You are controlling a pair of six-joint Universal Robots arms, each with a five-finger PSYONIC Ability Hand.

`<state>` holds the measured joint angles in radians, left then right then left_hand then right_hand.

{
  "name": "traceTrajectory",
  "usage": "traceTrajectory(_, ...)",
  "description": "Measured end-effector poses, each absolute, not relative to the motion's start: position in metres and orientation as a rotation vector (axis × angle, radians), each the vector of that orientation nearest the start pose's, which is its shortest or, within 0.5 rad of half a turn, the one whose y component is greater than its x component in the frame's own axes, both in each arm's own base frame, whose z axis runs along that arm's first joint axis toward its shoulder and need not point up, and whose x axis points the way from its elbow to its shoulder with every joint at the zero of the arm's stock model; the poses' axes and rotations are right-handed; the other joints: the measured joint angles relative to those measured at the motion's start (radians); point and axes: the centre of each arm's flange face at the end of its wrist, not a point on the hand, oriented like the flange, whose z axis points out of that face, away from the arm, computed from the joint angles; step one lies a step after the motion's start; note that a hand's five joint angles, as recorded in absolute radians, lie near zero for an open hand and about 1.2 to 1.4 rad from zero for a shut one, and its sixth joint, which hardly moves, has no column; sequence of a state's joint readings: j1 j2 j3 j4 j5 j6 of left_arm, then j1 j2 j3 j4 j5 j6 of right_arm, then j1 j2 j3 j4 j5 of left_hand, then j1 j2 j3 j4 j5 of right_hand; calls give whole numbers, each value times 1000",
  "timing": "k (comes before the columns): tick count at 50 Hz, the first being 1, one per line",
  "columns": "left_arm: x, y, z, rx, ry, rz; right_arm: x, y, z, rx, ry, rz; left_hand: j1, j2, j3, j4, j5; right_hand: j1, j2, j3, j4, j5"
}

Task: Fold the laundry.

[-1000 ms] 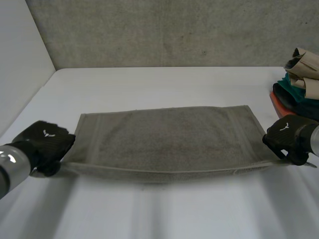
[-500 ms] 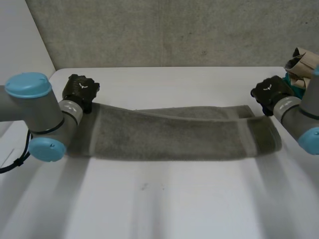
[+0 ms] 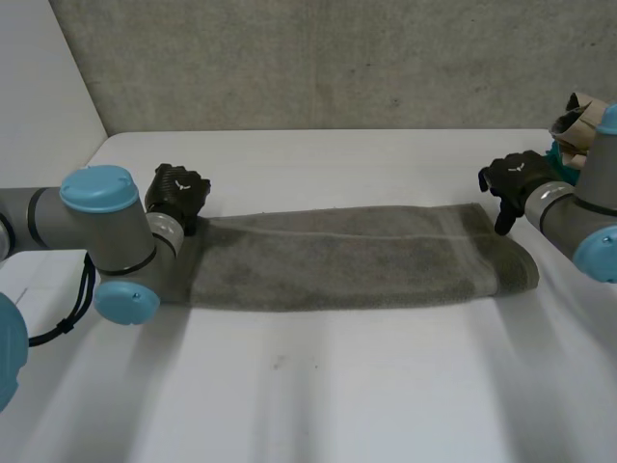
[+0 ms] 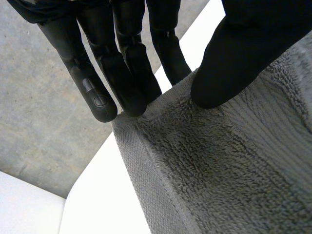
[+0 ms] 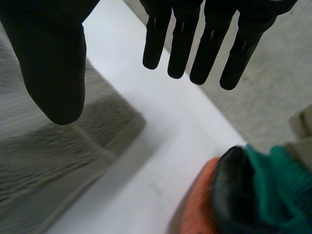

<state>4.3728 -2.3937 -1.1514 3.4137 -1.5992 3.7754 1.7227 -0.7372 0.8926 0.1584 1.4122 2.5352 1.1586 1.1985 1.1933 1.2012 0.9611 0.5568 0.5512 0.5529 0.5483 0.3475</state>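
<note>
The near half of the tabletop (image 3: 337,386) is bare and open to a pass from either side. A folded towel (image 3: 357,256) spans the middle, with a free strip of tabletop between it and the back wall (image 3: 337,58). The left arm (image 3: 106,231) bars the towel's left end, and the left hand (image 3: 178,193) pinches its far corner. At the right end the right hand (image 3: 516,178) hovers with straight fingers. A pile of clothes (image 3: 583,135) near it narrows the gap there.

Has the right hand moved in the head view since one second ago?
Yes. The right hand went toward the back wall, from the near corner of the towel to beside the clothes pile.
</note>
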Motion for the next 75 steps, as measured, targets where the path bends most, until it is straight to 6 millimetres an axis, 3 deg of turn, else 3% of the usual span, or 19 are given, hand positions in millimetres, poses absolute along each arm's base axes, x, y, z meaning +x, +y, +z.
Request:
traceTrajectory(4,-273,-379,143,1016,1971,-1920,207,-419,173,-1052,2439,-1818,0,0,0,0,0,0,0,0,0,0)
traceTrajectory(15,-269,-378,148,1003,1971,-1921,198,-425,136,-985,2464,-1659,0,0,0,0,0,7,5,10,16,40)
traceTrajectory(19,-267,-379,148,1000,1972,-1918,197,-427,123,-987,2472,-1638,0,0,0,0,0,177,185,184,175,202)
traceTrajectory(20,-267,-379,148,999,1972,-1917,198,-429,121,-987,2470,-1642,0,0,0,0,0,433,453,428,433,440)
traceTrajectory(24,-267,-380,148,996,1971,-1918,199,-434,121,-985,2446,-1689,0,0,0,0,0,579,627,631,640,459)
traceTrajectory(35,-265,-395,161,930,1874,-2012,213,-456,151,-955,2225,-2040,0,0,0,0,0,579,627,636,650,459)
traceTrajectory(42,-263,-412,163,861,1776,-2096,221,-468,146,-942,2124,-2161,0,0,0,0,0,579,627,637,649,460)
traceTrajectory(44,-262,-417,160,849,1762,-2107,222,-471,141,-941,2108,-2180,0,0,0,0,0,536,550,553,572,475)
traceTrajectory(46,-262,-422,156,837,1750,-2116,223,-475,133,-940,2095,-2199,-15,-20,-20,-21,-7,288,289,295,321,298)
traceTrajectory(48,-262,-424,153,834,1749,-2118,224,-477,128,-938,2090,-2212,-239,-224,-221,-227,-196,9,10,25,30,-6)
traceTrajectory(49,-263,-425,151,835,1748,-2119,224,-478,125,-936,2090,-2219,-512,-482,-453,-464,-429,-176,-174,-158,-153,-176)
traceTrajectory(51,-264,-425,148,841,1754,-2117,224,-478,124,-929,2095,-2229,-735,-685,-675,-690,-638,-320,-313,-311,-305,-292)
traceTrajectory(53,-266,-422,145,851,1764,-2115,224,-476,129,-921,2103,-2234,-939,-938,-921,-940,-868,-326,-330,-336,-331,-300)
traceTrajectory(57,-269,-413,149,855,1787,-2127,222,-462,150,-916,2125,-2212,-959,-990,-978,-997,-913,-326,-330,-336,-332,-300)
traceTrajectory(60,-270,-395,169,826,1826,-2171,216,-433,177,-928,2163,-2136,-959,-990,-978,-997,-913,-326,-331,-336,-332,-300)
traceTrajectory(62,-269,-390,173,817,1840,-2182,215,-426,181,-932,2176,-2111,-959,-990,-978,-997,-913,-326,-330,-336,-332,-300)
traceTrajectory(63,-266,-378,183,787,1876,-2211,209,-410,187,-937,2216,-2045,-959,-990,-978,-997,-913,-325,-330,-333,-330,-298)
traceTrajectory(68,-258,-352,196,714,1988,-2263,187,-386,181,-922,2359,-1869,-959,-990,-978,-997,-913,-219,-219,-215,-208,-175)
traceTrajectory(75,-252,-325,187,673,2165,-2279,164,-375,152,-944,2503,-1699,-959,-990,-978,-997,-913,-116,-127,-111,-105,-70)
